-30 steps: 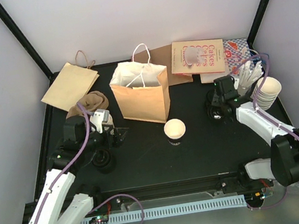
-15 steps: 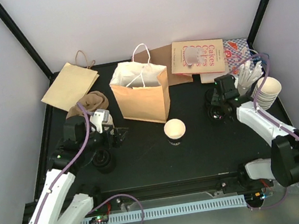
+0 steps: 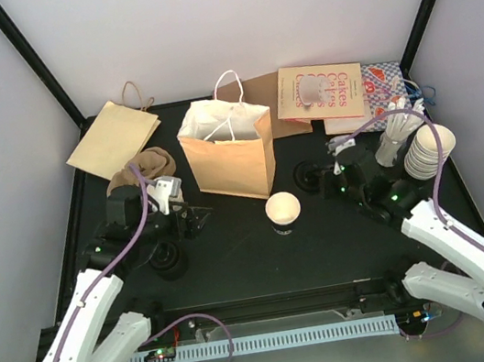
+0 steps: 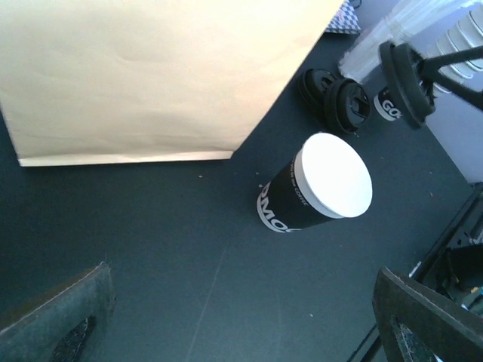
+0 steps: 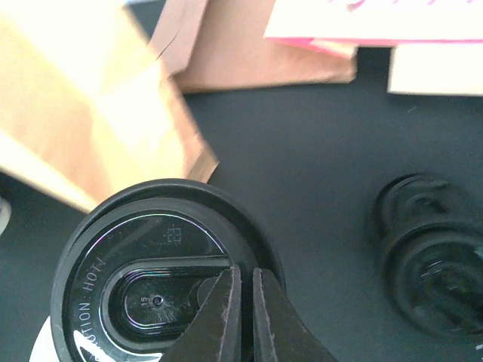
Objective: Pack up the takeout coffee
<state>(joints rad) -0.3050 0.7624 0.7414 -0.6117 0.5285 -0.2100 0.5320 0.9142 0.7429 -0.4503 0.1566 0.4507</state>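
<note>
The paper cup (image 3: 282,209) stands open-topped on the black table, white inside with a black printed sleeve (image 4: 321,188). My right gripper (image 5: 243,271) is shut on the rim of a round black lid (image 5: 162,279). It holds the lid (image 3: 308,175) in the air just right of the cup. The tan paper bag (image 3: 229,160) stands open behind the cup. My left gripper (image 3: 194,217) hangs open to the left of the cup, its fingers (image 4: 68,317) spread wide with nothing between them.
A stack of black lids (image 5: 430,256) sits on the table right of the held lid. Stacked white cups (image 3: 427,150) stand at the far right. Flat paper bags (image 3: 114,137), a brown pulp tray (image 3: 154,163) and printed boxes (image 3: 320,89) lie along the back.
My right arm has swung left from the lid stack toward the cup, carrying a lid. The left arm has hardly moved.
</note>
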